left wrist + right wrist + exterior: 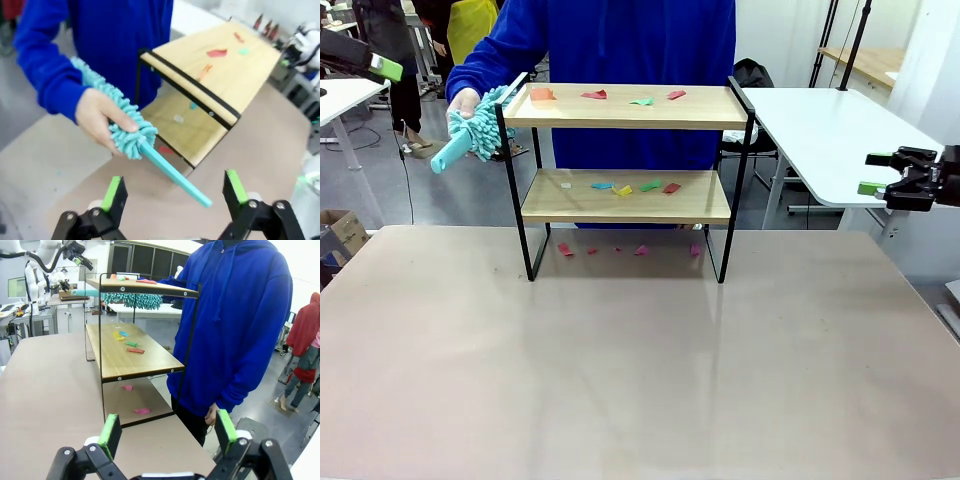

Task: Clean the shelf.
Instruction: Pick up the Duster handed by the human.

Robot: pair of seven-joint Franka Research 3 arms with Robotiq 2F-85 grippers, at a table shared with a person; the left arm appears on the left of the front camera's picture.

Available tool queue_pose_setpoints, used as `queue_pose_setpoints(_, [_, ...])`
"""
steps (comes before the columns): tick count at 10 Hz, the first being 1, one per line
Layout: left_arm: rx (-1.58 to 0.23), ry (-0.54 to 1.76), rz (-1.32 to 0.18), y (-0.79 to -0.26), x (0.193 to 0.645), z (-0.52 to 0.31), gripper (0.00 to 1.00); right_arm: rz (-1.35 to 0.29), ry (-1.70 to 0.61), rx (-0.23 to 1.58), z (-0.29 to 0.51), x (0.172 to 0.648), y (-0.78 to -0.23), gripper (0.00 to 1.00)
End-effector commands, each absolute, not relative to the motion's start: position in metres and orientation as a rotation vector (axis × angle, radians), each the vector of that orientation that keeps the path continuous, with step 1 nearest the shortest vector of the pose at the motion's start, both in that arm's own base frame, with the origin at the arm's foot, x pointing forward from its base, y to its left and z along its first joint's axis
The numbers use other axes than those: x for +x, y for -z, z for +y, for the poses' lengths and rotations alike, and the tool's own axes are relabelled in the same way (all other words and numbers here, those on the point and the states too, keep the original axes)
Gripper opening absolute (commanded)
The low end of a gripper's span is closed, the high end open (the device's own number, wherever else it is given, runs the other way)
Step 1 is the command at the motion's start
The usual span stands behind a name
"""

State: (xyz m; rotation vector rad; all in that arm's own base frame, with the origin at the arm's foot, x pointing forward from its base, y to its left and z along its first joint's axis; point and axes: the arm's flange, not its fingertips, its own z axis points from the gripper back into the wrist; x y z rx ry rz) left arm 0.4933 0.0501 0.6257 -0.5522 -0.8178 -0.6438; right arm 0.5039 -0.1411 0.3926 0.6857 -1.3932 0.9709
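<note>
The shelf (625,108) stands at the far middle of the table, with coloured paper scraps (641,101) on its top board, more scraps (649,186) on the lower board and pink ones (565,249) on the table beneath. A person in a blue hoodie stands behind it and holds a teal fluffy duster (470,135) by its head at the shelf's left end. The duster's handle (172,172) points toward my open left gripper (172,192), which sits high at the far left (386,68). My right gripper (873,172) hangs open off the right side, empty (167,435), facing the shelf's end (135,352).
A white side table (830,135) stands at the back right, close to my right gripper. Another white table and a cardboard box (340,235) are at the left. The wide front of the beige table (640,380) is bare. More people stand farther back.
</note>
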Motion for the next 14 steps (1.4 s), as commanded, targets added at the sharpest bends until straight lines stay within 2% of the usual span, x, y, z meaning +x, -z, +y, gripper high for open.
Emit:
queue_pose_setpoints(1, [-0.480,0.622,-0.776,-0.636,0.474,0.029,1.00,-1.398,-0.974,0.684,-0.140,0.504,-0.395,1.00])
queue_pose_setpoints(7, [-0.514,0.609,-0.779,-0.636,0.483,0.034,1.00,-1.398,-0.974,0.684,-0.140,0.504,-0.395,1.00])
queue_pose_setpoints(8, [-0.396,0.534,-0.796,-0.655,0.463,0.013,1.00,-1.398,-0.974,0.684,-0.140,0.504,-0.395,1.00])
queue_pose_setpoints(10, [-0.320,0.447,-0.717,-0.678,0.450,-0.018,1.00,-1.398,-0.974,0.684,-0.140,0.504,-0.395,1.00])
queue_pose_setpoints(12, [-0.225,0.415,-0.584,-0.672,0.447,-0.049,1.00,-1.398,-0.974,0.684,-0.140,0.504,-0.395,1.00])
queue_pose_setpoints(14, [-0.230,0.381,-0.600,-0.657,0.449,-0.060,1.00,-1.398,-0.974,0.684,-0.140,0.504,-0.395,1.00])
